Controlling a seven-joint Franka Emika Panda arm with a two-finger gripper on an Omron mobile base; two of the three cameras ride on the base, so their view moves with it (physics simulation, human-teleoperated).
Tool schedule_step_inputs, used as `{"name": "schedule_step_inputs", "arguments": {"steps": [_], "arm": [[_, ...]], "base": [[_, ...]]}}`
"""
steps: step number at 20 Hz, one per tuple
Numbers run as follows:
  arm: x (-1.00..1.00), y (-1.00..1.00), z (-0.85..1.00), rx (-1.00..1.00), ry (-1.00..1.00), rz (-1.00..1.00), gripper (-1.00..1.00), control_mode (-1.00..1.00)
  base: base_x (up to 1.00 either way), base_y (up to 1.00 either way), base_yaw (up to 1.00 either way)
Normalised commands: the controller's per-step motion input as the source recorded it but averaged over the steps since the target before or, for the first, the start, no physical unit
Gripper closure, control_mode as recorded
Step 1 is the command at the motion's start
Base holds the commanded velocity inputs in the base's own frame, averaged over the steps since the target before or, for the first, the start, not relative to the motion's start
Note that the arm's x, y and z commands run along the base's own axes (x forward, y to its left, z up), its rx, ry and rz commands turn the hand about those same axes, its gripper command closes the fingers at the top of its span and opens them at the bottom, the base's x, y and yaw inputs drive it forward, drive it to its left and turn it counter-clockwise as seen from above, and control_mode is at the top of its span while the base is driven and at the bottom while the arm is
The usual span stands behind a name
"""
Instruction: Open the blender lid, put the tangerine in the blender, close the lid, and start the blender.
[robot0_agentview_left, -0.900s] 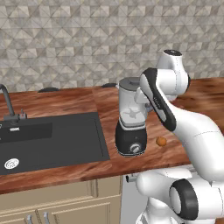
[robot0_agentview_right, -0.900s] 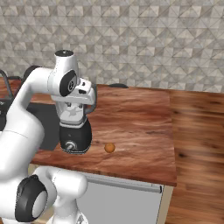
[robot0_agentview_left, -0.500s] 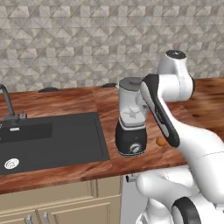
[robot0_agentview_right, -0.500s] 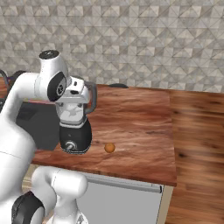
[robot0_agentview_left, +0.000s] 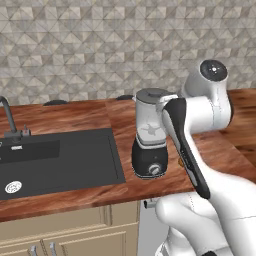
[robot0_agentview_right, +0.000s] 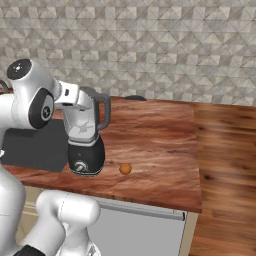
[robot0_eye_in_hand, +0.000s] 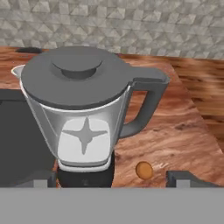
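Your white arm's upper link has shifted a little and now stands just beside the tall clear-jarred blender (robot0_agentview_left: 150, 137) in the left base view. In that view its forearm now covers most of the small orange tangerine (robot0_agentview_left: 181, 162).

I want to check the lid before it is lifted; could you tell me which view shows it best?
The hand view: the lid is seen close and from above, seated on the blender, knob clear. The left base view shows it small and edge-on beside the arm. In the right base view the arm covers most of it.
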Motion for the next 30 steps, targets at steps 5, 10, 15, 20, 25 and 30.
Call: {"name": "schedule_step_inputs", "arguments": {"steps": [5,10,15,20,25,30], "arm": [[0.22,0.07,0.85,0.02,-0.04,0.00,-1.00,-1.00],[0.45,0.00,0.07,0.05,0.04,0.00,-1.00,-1.00],[0.42,0.20,-0.32,0.00,0.09,0.00,-1.00,-1.00],[0.44,0.27,-0.38,0.00,0.11,0.00,-1.00,-1.00],[0.38,0.07,-0.09,0.04,0.03,0.00,-1.00,-1.00],[0.25,0.01,0.00,0.03,0.01,0.00,-1.00,-1.00]], "base": [[0.00,0.00,0.00],[0.00,0.00,0.00],[0.00,0.00,0.00],[0.00,0.00,0.00],[0.00,0.00,0.00],[0.00,0.00,0.00]]}}
